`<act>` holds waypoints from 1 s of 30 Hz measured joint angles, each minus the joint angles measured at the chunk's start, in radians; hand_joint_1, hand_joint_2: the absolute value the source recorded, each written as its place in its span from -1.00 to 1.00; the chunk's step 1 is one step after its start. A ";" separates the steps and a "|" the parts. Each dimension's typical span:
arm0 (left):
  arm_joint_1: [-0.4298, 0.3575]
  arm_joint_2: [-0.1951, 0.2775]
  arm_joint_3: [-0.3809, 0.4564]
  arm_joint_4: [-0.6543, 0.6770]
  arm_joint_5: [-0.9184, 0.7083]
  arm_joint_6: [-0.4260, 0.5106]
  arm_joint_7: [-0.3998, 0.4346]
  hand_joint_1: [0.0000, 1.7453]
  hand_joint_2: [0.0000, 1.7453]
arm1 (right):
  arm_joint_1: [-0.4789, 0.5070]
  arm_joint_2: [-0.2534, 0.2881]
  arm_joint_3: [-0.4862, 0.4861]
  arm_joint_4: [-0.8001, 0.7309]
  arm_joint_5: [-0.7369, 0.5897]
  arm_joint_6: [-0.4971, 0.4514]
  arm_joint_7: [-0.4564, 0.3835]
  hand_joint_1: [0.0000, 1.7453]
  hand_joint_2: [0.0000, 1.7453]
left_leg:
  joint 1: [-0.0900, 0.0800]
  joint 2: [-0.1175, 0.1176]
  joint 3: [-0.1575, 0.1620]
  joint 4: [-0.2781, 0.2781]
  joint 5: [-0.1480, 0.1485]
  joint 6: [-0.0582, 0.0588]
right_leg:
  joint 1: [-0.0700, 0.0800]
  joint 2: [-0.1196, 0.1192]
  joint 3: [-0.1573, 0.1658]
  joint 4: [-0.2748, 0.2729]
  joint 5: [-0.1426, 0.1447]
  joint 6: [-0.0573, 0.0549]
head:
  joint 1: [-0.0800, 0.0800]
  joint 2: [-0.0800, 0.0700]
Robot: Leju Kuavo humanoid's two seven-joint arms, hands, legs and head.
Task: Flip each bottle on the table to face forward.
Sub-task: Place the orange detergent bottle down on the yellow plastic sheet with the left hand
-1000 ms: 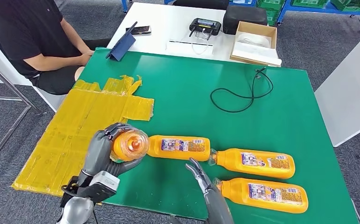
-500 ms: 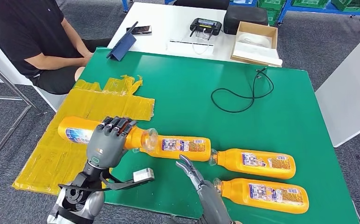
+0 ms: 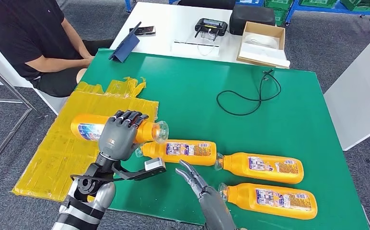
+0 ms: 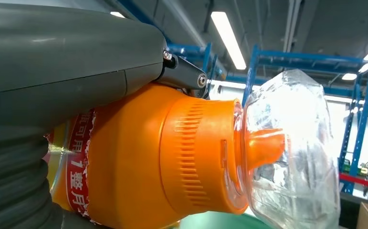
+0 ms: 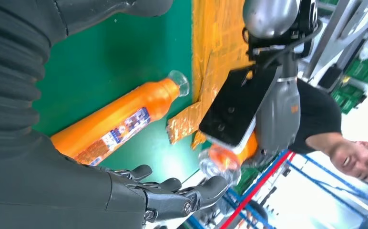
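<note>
You have the green table (image 3: 288, 120) with a yellow taped sheet (image 3: 73, 139) on its left side and three orange bottles (image 3: 183, 152) lying near the front edge. Your left hand (image 3: 118, 136) grips a fourth bottle (image 3: 89, 130) held above the sheet, clear cap pointing right. Your right hand (image 3: 192, 178) hovers empty, fingers spread, beside the nearest bottle.

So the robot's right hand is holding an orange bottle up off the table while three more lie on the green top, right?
Not quite: the left hand holds the orange bottle up, as the head view shows. The right hand holds nothing. Three bottles do lie on the green top.
</note>
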 joint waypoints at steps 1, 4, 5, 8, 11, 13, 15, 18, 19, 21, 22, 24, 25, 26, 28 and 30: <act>0.000 0.000 0.000 0.006 0.002 -0.001 -0.002 1.00 1.00 | 0.000 -0.003 0.002 0.000 0.004 -0.006 -0.001 -1.00 1.00 | 0.000 0.000 0.000 0.000 0.000 0.000 | 0.000 0.000 0.000 0.000 0.000 0.000 | 0.000 0.000; -0.004 0.000 0.000 0.015 -0.007 -0.015 0.007 1.00 1.00 | -0.006 -0.006 0.007 0.001 0.014 -0.005 -0.008 -1.00 1.00 | 0.000 0.000 0.000 0.000 0.000 0.000 | 0.000 0.000 0.000 0.000 0.000 0.000 | 0.000 0.000; -0.007 0.000 0.000 0.018 -0.009 -0.019 0.010 1.00 1.00 | -0.011 -0.003 0.006 0.005 0.014 0.003 -0.018 -1.00 1.00 | 0.000 0.000 0.000 0.000 0.000 0.000 | 0.000 0.000 0.000 0.000 0.000 0.000 | 0.000 0.000; -0.015 0.000 0.000 0.025 -0.008 -0.024 0.015 1.00 1.00 | -0.032 0.017 0.000 0.025 0.007 0.034 -0.056 -1.00 1.00 | 0.000 0.000 0.000 0.000 0.000 0.000 | 0.000 0.000 0.000 0.000 0.000 0.000 | 0.000 0.000; -0.018 0.000 0.000 0.031 -0.007 -0.026 0.016 1.00 1.00 | -0.043 0.033 -0.006 0.039 0.007 0.046 -0.070 -1.00 1.00 | 0.000 0.000 0.000 0.000 0.000 0.000 | 0.000 0.000 0.000 0.000 0.000 0.000 | 0.000 0.000; -0.018 0.000 0.000 0.033 -0.006 -0.026 0.016 1.00 1.00 | -0.044 0.041 -0.008 0.046 0.008 0.049 -0.075 -1.00 1.00 | 0.000 0.000 -0.001 0.000 0.000 0.000 | 0.000 0.000 0.000 0.000 0.000 0.000 | 0.000 0.000; -0.018 0.000 0.000 0.033 -0.006 -0.026 0.016 1.00 1.00 | -0.044 0.045 -0.009 0.050 0.009 0.052 -0.079 -1.00 1.00 | 0.000 0.000 -0.001 0.000 0.000 0.000 | 0.000 0.000 0.000 0.000 0.000 0.000 | 0.000 0.000; -0.018 0.000 0.000 0.034 -0.006 -0.026 0.016 1.00 1.00 | -0.044 0.049 -0.010 0.055 0.009 0.053 -0.081 -1.00 1.00 | 0.000 0.000 -0.001 0.000 0.000 0.000 | 0.000 0.000 0.000 0.000 0.000 0.000 | 0.000 0.000; -0.018 0.000 0.000 0.034 -0.006 -0.026 0.016 1.00 1.00 | -0.044 0.050 -0.010 0.056 0.010 0.053 -0.081 -1.00 1.00 | 0.000 0.000 -0.001 0.000 0.000 0.000 | 0.000 0.000 -0.001 0.000 0.000 0.000 | 0.000 0.000; -0.018 0.000 0.000 0.034 -0.006 -0.026 0.016 1.00 1.00 | -0.044 0.052 -0.010 0.058 0.010 0.053 -0.081 -1.00 1.00 | 0.000 0.000 -0.001 0.000 0.000 0.000 | 0.000 0.000 -0.001 0.000 0.000 0.000 | 0.000 0.000; -0.018 0.000 0.000 0.034 -0.006 -0.026 0.016 1.00 1.00 | -0.044 0.052 -0.010 0.058 0.010 0.053 -0.081 -1.00 1.00 | 0.000 0.000 -0.001 0.000 0.000 0.000 | 0.000 0.000 -0.001 0.000 0.000 0.000 | 0.000 0.000; -0.018 0.000 0.000 0.034 -0.006 -0.026 0.016 1.00 1.00 | -0.044 0.052 -0.010 0.059 0.011 0.053 -0.081 -1.00 1.00 | 0.000 0.000 -0.001 0.000 0.000 0.000 | 0.000 0.000 -0.001 0.000 0.000 0.000 | 0.000 0.000; -0.018 0.000 0.000 0.034 -0.006 -0.026 0.016 1.00 1.00 | -0.044 0.052 -0.010 0.059 0.011 0.053 -0.081 -1.00 1.00 | 0.000 0.000 -0.001 0.000 0.000 0.000 | 0.000 0.000 -0.001 0.000 0.000 0.000 | 0.000 0.000; -0.018 0.000 0.000 0.034 -0.006 -0.026 0.016 1.00 1.00 | -0.044 0.052 -0.010 0.059 0.011 0.053 -0.081 -1.00 1.00 | 0.000 0.000 -0.001 0.000 0.000 0.000 | 0.000 0.000 -0.001 0.000 0.000 0.000 | 0.000 0.000; -0.018 0.000 0.000 0.034 -0.006 -0.026 0.016 1.00 1.00 | -0.044 0.052 -0.010 0.059 0.011 0.053 -0.081 -1.00 1.00 | 0.000 0.000 -0.001 0.000 0.000 0.000 | 0.000 0.000 -0.001 0.000 0.000 0.000 | 0.000 0.000; -0.018 0.000 0.000 0.034 -0.006 -0.026 0.016 1.00 1.00 | -0.044 0.052 -0.010 0.059 0.011 0.053 -0.081 -1.00 1.00 | 0.000 0.000 -0.001 0.000 0.000 0.000 | 0.000 0.000 -0.001 0.000 0.000 0.000 | 0.000 0.000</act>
